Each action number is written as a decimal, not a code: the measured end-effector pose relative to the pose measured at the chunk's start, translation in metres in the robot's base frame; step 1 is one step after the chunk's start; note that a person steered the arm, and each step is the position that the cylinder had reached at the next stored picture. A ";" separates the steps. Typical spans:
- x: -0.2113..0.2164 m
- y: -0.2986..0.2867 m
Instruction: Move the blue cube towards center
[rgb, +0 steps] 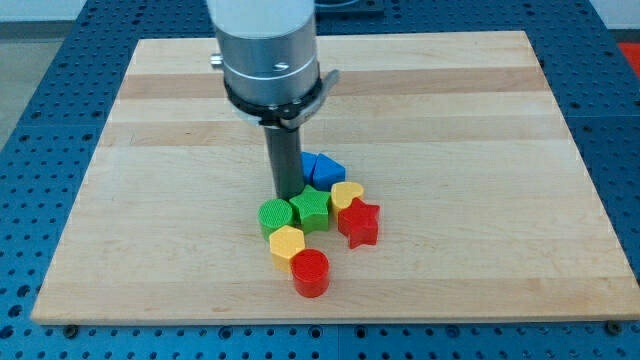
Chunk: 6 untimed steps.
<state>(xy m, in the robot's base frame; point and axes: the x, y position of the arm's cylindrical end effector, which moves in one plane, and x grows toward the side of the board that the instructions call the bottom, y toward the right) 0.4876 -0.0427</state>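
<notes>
My tip (287, 196) stands on the wooden board (160, 200), in a cluster of blocks just below the board's middle. A blue block (309, 161), partly hidden behind the rod so its shape is unclear, touches the rod's right side. A second blue block (329, 171), wedge-like, lies against it on the right. A green star (311, 208) and a green cylinder (275, 216) sit directly below the tip, toward the view's bottom.
A yellow heart (347, 193) and a red star (359, 223) lie right of the green star. A yellow hexagon (287, 244) and a red cylinder (311, 272) lie below the green blocks. The arm's wide grey body (268, 50) hangs over the board's top middle.
</notes>
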 end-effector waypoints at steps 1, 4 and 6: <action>-0.015 0.016; -0.069 -0.010; -0.078 -0.044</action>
